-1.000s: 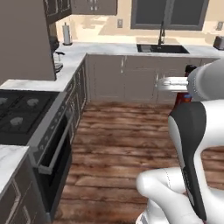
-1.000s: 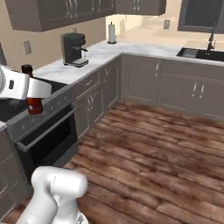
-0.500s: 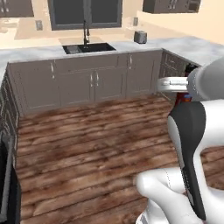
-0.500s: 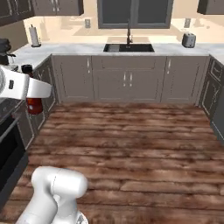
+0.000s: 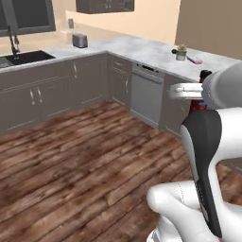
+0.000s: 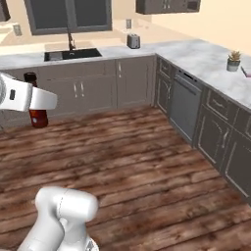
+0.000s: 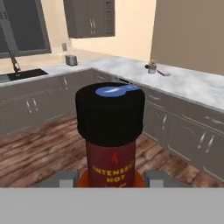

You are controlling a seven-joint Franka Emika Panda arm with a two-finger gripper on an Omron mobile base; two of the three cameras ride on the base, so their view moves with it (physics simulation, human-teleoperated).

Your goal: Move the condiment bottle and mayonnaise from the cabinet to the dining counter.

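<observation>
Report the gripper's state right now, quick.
Gripper: closed on the condiment bottle, held upright between its fingers, carried above the wooden floor.

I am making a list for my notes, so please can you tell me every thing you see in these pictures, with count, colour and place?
condiment bottle: one, dark red with black cap, held upright in the gripper, above the wooden floor
dining counter: one, white marble with grey veins, along the tan wall on the right
potted succulent: one, green plant in a grey pot, on the dining counter
pink flat item: one, beside the succulent; too small to identify
toaster: one, silver, on the worktop near the corner
sink: one, dark, with a dark faucet, under the window
dishwasher: one, grey, under the dining counter
base cabinets: several, dark grey, below the worktops
gripper: one, dark fingertips, closed on the bottle
</observation>
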